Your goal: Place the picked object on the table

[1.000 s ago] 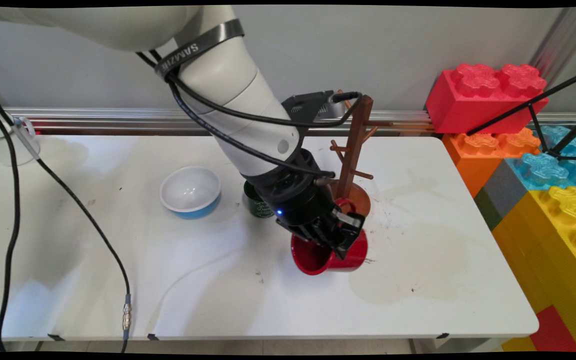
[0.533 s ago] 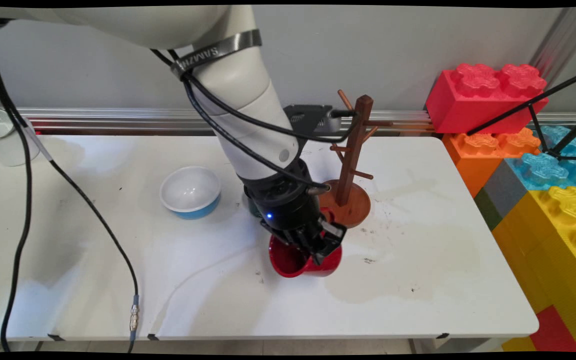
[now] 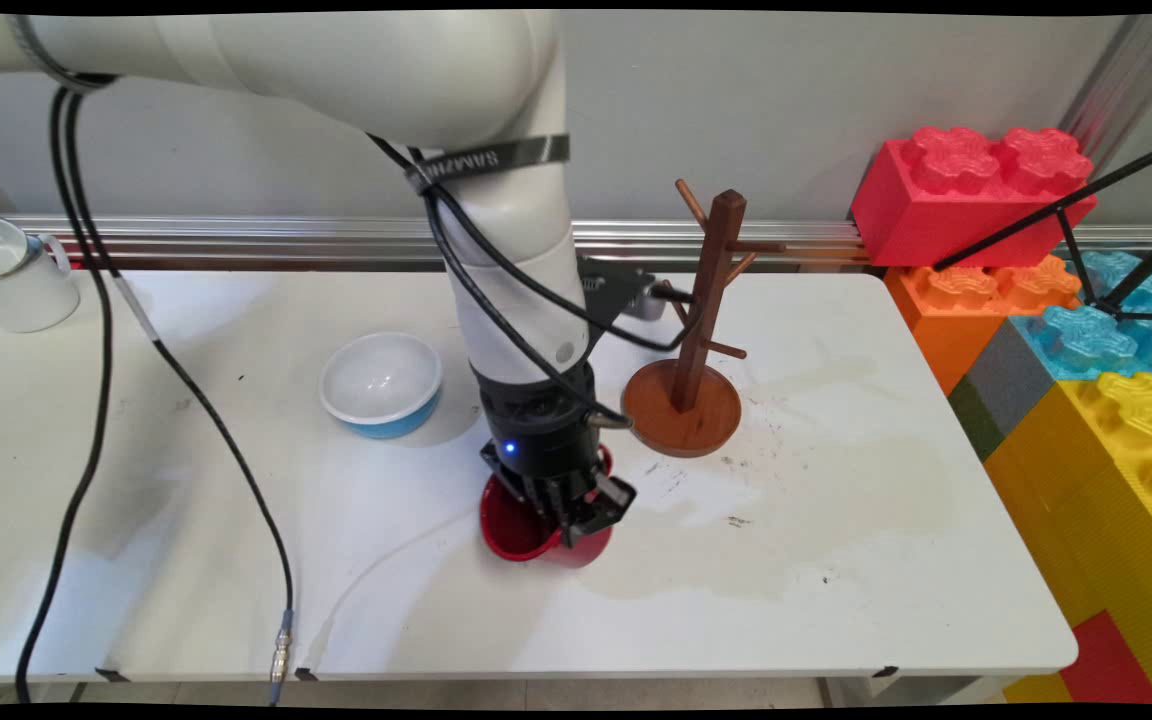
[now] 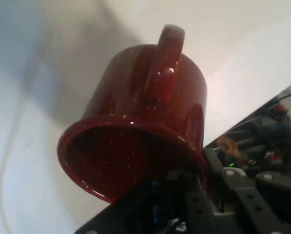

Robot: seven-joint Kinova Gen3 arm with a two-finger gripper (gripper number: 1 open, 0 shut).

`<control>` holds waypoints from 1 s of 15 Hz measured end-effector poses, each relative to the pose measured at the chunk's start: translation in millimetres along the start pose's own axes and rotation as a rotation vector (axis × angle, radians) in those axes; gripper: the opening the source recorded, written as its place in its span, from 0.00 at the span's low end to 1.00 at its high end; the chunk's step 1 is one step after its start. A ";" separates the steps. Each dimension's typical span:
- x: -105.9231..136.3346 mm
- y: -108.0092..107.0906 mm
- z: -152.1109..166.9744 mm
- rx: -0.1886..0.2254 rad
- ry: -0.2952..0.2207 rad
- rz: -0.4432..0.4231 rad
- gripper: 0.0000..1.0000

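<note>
Right now I have the gripper (image 3: 581,515) clamped on the rim of a red mug (image 3: 521,525), one finger inside the mouth and the other against the outer wall, so the jaws are narrow and closed on that rim. From the hand camera the red mug (image 4: 135,126) fills most of the frame, tipped on its side with its open mouth turned toward the lens and its handle (image 4: 162,58) pointing away up the picture; the gripper (image 4: 194,195) meets the rim at the lower right of the mouth. In the main view the mug sits low over the white table (image 3: 836,560), near the middle of its near half; I cannot tell whether it touches the surface or hangs just above it.

Just beyond and to the right of the wrist stands a wooden mug tree (image 3: 701,330) on its round base, upright, pegs bare, apart from the mug. To the left of the arm is a white bowl with a blue outside (image 3: 381,383), sitting upright. At the table's far left corner is a white cup (image 3: 11,272), well apart from everything else. Black cables (image 3: 226,450) hang from the arm and trail across the table's left side. Off the right edge stand large toy blocks (image 3: 976,195) stacked in red, orange, blue and yellow.
</note>
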 end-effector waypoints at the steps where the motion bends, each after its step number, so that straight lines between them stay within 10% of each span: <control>1: 1.1 -0.5 3.2 0.012 -0.014 0.004 0.00; 15: 48.2 4.4 64.5 0.159 -0.213 0.028 0.00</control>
